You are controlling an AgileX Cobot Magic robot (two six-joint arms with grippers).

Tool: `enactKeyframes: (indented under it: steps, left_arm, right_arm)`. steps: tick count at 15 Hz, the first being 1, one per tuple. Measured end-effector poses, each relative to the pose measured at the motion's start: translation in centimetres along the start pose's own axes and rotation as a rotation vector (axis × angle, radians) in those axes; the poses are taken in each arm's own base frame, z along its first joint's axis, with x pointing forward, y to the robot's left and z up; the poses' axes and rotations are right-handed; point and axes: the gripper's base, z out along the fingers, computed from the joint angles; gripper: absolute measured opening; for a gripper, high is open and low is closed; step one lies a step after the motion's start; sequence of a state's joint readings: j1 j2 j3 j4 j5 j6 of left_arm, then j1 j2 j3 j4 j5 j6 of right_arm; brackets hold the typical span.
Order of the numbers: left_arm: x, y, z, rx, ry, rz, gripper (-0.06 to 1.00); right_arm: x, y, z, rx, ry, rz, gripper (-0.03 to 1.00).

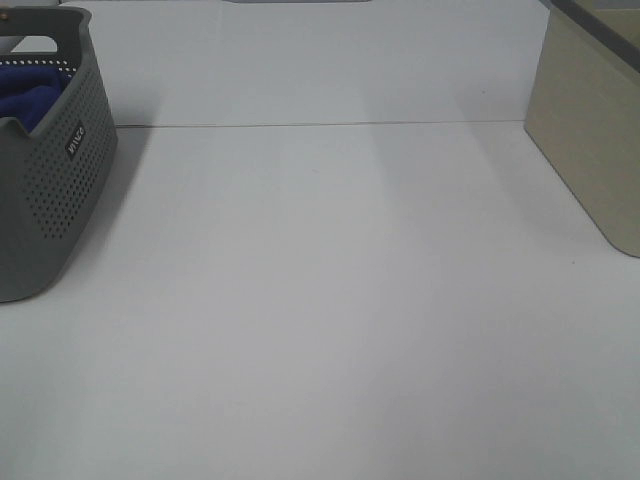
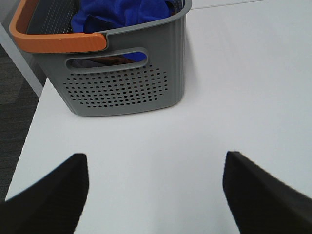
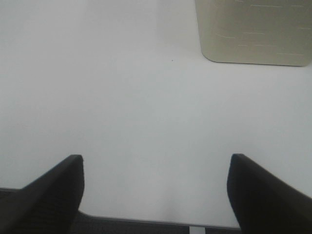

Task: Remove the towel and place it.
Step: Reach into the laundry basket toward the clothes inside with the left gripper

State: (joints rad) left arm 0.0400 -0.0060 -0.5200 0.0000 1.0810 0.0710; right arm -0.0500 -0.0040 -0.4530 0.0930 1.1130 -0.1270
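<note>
The royal-blue towel (image 1: 28, 92) lies bunched inside the grey perforated basket (image 1: 55, 190) at the far left of the table. In the left wrist view the towel (image 2: 122, 12) shows above the basket's wall (image 2: 122, 87), behind its orange handle (image 2: 58, 41). My left gripper (image 2: 156, 195) is open and empty, over the bare table in front of the basket and apart from it. My right gripper (image 3: 156, 195) is open and empty above the table's near edge. Neither gripper shows in the exterior high view.
A beige bin (image 1: 590, 130) stands at the right edge of the table; it also shows in the right wrist view (image 3: 253, 31). The white table (image 1: 330, 300) spreads between basket and bin. The table's left edge and dark floor (image 2: 14, 112) lie beside the basket.
</note>
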Motion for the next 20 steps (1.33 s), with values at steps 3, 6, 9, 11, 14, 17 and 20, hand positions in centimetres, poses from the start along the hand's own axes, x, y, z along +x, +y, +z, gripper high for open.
enactKeyframes:
  steps: [3, 6, 9, 11, 14, 17, 20]
  left_arm:
    - [0.00, 0.00, 0.00, 0.000, 0.000, 0.000, 0.72]
    - [0.00, 0.00, 0.00, 0.000, 0.000, 0.000, 0.72]
    - [0.00, 0.00, 0.00, 0.000, 0.000, 0.000, 0.72]
    - [0.00, 0.00, 0.00, 0.000, 0.000, 0.000, 0.72]
    - [0.00, 0.00, 0.00, 0.000, 0.000, 0.000, 0.72]
    - [0.00, 0.00, 0.00, 0.000, 0.000, 0.007, 0.83]
    - [0.00, 0.00, 0.00, 0.000, 0.000, 0.007, 0.98]
  right_arm:
    - [0.00, 0.00, 0.00, 0.000, 0.000, 0.000, 0.79]
    - [0.00, 0.00, 0.00, 0.000, 0.000, 0.000, 0.79]
    - [0.00, 0.00, 0.00, 0.000, 0.000, 0.000, 0.79]
    - [0.00, 0.00, 0.00, 0.000, 0.000, 0.000, 0.79]
    - [0.00, 0.00, 0.00, 0.000, 0.000, 0.000, 0.79]
    - [0.00, 0.00, 0.00, 0.000, 0.000, 0.000, 0.79]
    - [0.00, 0.00, 0.00, 0.000, 0.000, 0.000, 0.79]
